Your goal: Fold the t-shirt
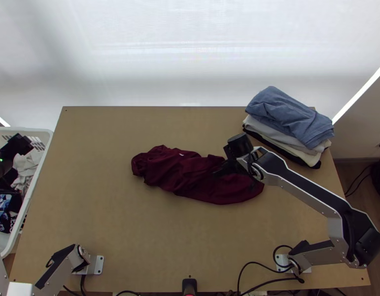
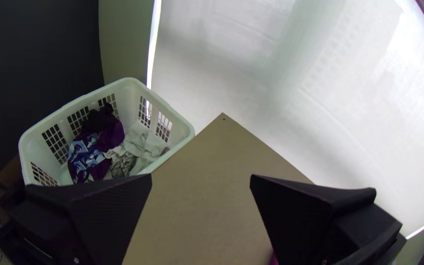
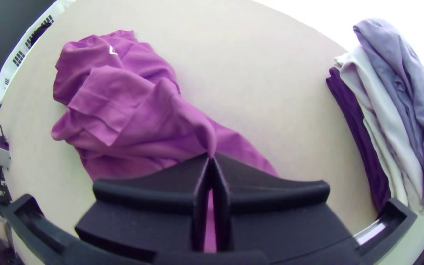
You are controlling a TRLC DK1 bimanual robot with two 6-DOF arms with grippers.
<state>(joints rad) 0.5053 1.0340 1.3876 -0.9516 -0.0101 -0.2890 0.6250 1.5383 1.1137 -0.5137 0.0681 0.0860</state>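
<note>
Item: one dark-red cloth t-shirt (image 1: 192, 172), lies bunched lengthwise mid-table. Item: right gripper, black (image 1: 223, 170), tips pressed together on a raised fold of it; its silver-grey arm (image 1: 308, 195) bends outward past the table's (image 1: 116, 222) right edge, then slants back inward to the cloth. Item: left gripper, black (image 1: 21, 143), shows above a white perforated plastic basket (image 1: 48, 135), fingers spread wide, nothing between them.

T-shirt (image 3: 123, 108) lies bunched on the worktop (image 3: 251, 73); closed fingers (image 3: 148, 189) pinch one raised fold. Stacked folded clothes (image 3: 410, 93) lie apart from the shirt.
</note>
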